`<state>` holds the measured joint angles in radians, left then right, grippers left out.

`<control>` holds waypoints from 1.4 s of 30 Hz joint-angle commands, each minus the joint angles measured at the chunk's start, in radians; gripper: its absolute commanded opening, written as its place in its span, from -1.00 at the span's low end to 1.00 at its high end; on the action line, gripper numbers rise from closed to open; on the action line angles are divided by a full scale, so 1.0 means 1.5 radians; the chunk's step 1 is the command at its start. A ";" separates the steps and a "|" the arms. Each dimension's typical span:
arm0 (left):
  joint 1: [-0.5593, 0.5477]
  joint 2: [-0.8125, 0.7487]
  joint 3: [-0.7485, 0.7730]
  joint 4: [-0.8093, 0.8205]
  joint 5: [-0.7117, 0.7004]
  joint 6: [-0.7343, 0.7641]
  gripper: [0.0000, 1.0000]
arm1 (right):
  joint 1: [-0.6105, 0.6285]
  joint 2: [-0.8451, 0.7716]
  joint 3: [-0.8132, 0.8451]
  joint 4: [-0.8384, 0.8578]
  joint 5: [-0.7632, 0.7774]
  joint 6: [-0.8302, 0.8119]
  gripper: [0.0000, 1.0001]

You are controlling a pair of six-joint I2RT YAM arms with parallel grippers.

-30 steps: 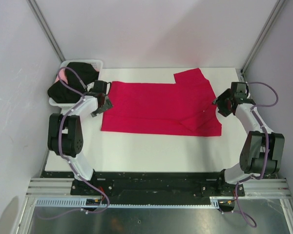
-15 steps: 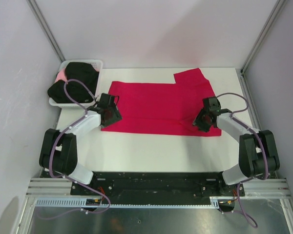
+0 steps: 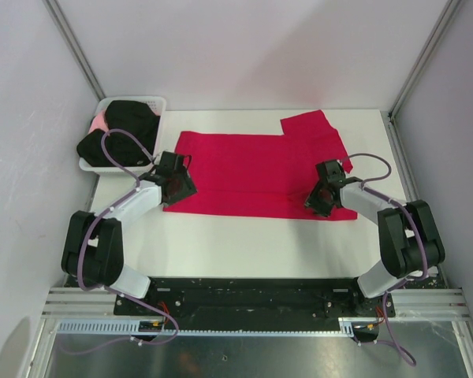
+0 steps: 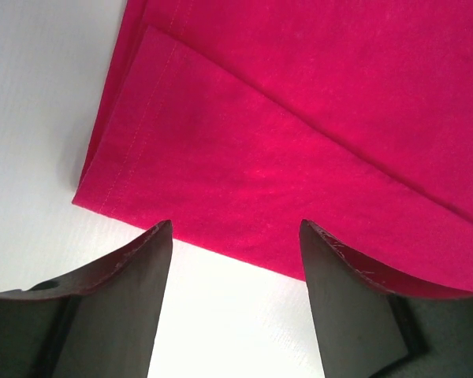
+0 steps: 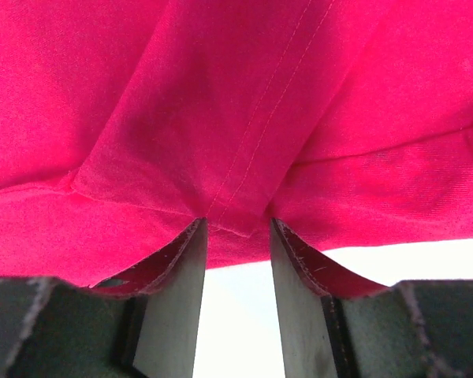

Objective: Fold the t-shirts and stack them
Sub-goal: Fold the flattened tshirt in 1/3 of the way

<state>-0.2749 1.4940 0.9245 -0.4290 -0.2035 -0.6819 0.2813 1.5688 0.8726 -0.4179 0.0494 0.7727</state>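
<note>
Red t-shirt (image 3: 252, 169) spread flat, nearer the table (image 3: 221, 244)'s far edge | your left gripper (image 4: 235, 230) gapes wide over its near-left corner | right gripper (image 5: 236, 226) narrowly parted at the near hem | both likely poised to pinch for a fold

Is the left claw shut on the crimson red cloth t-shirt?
No, the left claw stands wide open, the hem of the crimson red cloth t-shirt lying between its spread jaws.

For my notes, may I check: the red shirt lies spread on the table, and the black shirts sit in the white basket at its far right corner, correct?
Not quite: the white basket holding the black shirts is at the far left corner, as the top view shows. The red shirt does lie spread on the table.
</note>
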 commanded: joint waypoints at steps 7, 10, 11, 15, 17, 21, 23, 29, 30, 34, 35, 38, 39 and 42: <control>-0.002 -0.033 -0.002 0.013 0.003 -0.005 0.39 | 0.008 0.024 0.015 0.041 0.033 0.018 -0.47; -0.002 -0.036 0.000 0.014 0.004 -0.004 0.38 | 0.010 0.033 0.040 0.033 0.043 0.010 -0.74; -0.002 -0.037 0.000 0.013 0.004 -0.004 0.38 | 0.012 0.038 0.053 0.030 0.048 0.005 -0.81; -0.002 -0.040 0.000 0.013 0.005 -0.002 0.37 | 0.023 0.072 0.122 0.016 0.072 -0.022 -0.98; -0.002 -0.041 -0.001 0.014 0.009 -0.001 0.37 | 0.028 0.099 0.161 0.013 0.083 -0.039 -1.00; -0.002 -0.049 -0.003 0.013 0.014 0.003 0.36 | 0.036 0.168 0.243 0.016 0.091 -0.075 -1.00; -0.002 -0.054 -0.004 0.013 0.016 0.007 0.35 | 0.043 0.205 0.288 0.015 0.097 -0.097 -1.00; -0.001 -0.063 -0.008 0.012 0.018 0.020 0.35 | 0.068 0.308 0.406 -0.017 0.133 -0.158 -1.00; -0.001 -0.063 -0.009 0.012 0.018 0.021 0.35 | 0.071 0.319 0.421 -0.023 0.139 -0.166 -1.00; -0.001 -0.062 -0.014 0.013 0.020 0.021 0.36 | 0.085 0.349 0.467 -0.041 0.157 -0.197 -0.84; -0.001 -0.062 -0.015 0.013 0.021 0.021 0.36 | 0.087 0.351 0.474 -0.043 0.158 -0.202 -0.74; -0.001 -0.061 -0.017 0.012 0.022 0.017 0.38 | 0.088 0.341 0.480 -0.046 0.158 -0.210 -0.38; 0.000 -0.060 -0.017 0.012 0.022 0.016 0.39 | 0.088 0.333 0.479 -0.045 0.157 -0.213 -0.27; 0.005 -0.056 -0.013 0.014 0.026 0.011 0.41 | 0.088 0.299 0.480 -0.048 0.152 -0.220 -0.03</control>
<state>-0.2745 1.4376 0.9024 -0.4282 -0.1753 -0.6724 0.4110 2.0865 1.5543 -0.4675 0.2535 0.4774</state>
